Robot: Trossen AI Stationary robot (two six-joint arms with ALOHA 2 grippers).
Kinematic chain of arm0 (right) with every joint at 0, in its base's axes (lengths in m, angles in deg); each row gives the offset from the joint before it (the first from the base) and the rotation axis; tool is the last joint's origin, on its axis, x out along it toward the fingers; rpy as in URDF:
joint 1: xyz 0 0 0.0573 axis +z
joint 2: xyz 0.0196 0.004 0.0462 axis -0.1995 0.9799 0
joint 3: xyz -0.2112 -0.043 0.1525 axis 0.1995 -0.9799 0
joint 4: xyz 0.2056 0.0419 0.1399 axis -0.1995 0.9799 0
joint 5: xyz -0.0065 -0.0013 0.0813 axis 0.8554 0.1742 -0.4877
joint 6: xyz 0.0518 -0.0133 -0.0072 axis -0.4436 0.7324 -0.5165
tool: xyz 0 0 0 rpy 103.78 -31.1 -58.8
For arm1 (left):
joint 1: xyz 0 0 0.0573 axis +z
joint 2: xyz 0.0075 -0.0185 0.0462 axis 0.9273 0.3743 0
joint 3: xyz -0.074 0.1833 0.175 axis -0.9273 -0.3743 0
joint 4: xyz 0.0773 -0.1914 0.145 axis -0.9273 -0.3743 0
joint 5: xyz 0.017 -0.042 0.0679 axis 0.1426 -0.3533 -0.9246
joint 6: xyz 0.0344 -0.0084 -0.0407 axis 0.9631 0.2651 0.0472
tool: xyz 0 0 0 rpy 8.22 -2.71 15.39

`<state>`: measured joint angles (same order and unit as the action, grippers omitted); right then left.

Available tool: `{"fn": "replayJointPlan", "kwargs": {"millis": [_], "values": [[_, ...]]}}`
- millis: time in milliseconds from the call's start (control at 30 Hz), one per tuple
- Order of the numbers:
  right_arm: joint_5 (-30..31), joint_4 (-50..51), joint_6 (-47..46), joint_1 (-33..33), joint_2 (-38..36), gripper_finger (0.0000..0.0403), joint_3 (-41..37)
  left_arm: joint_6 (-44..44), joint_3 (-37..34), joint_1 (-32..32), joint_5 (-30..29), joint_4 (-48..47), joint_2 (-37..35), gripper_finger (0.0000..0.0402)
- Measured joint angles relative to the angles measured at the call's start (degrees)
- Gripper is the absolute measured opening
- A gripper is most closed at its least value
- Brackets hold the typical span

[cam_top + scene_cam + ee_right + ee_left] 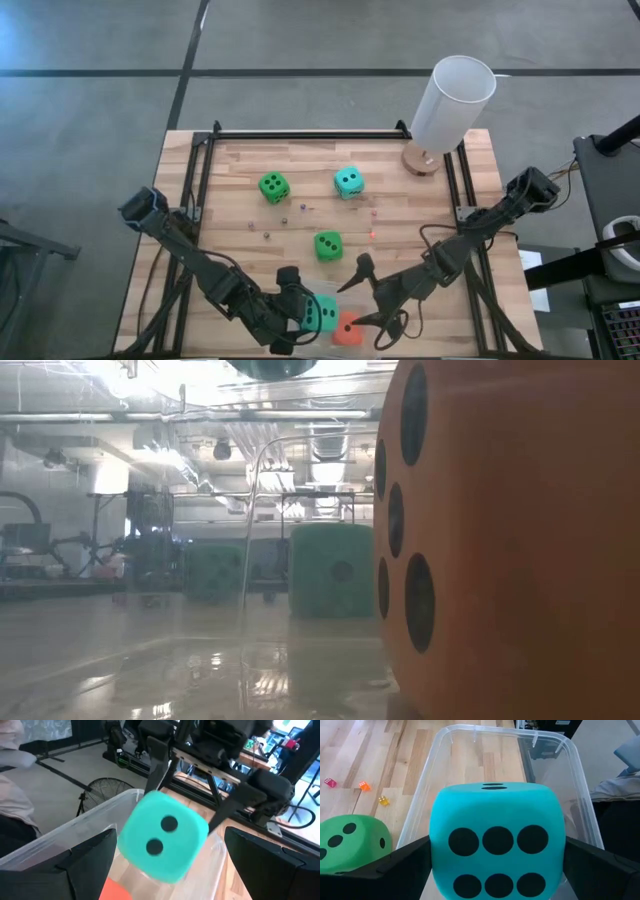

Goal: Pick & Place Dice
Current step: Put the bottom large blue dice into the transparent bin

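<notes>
A teal die (497, 845) hangs over a clear plastic bin (505, 730) at the table's near edge, between the fingers of my left gripper (497, 867). From above, the die (322, 312) and the left gripper (314, 312) sit near the front middle. An orange-red die (347, 332) rests on the bin's floor and fills the right of the low view (510, 540). My right gripper (352, 303) stands open just right of the bin, facing the teal die (162, 837) with nothing between its fingers. Two green dice (274, 186) (328, 245) and another teal die (348, 181) rest on the table. My left gripper pinches the teal die by two opposite side faces (435, 857), one finger (395, 865) on each. The six-pip face is turned toward the wrist. The fingers slant down from the table's left. The die is lifted clear above the bin and tilted.
A tall white cylinder (455, 100) on a round wooden foot stands at the far right. Several tiny coloured dice (364, 785) lie scattered on the wood at mid-table. A black frame (300, 133) borders the tabletop. One green die (350, 842) sits close beside the bin.
</notes>
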<state>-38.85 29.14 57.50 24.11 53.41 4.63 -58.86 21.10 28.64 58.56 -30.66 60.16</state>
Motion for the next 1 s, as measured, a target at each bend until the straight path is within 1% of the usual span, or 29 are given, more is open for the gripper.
{"fn": "replayJointPlan", "kwargs": {"millis": [533, 700, 1000], "values": [[-0.6, 3.7, 0.2, 0.0, 10.9, 0.0366, 10.6, -0.2, 0.0, 0.2, -0.1, 0.1, 0.0, 0.0396], [-2.5, 5.4, 0.2, 0.0, 13.3, 0.0366, 14.0, -0.2, 0.0, 0.2, -0.1, 0.2, 0.0, 0.0399], [-3.1, 10.5, -0.1, -0.2, 16.1, 0.0366, 18.0, -0.2, -0.2, 0.1, 0.3, -0.4, 0.1, 0.0398]]}}
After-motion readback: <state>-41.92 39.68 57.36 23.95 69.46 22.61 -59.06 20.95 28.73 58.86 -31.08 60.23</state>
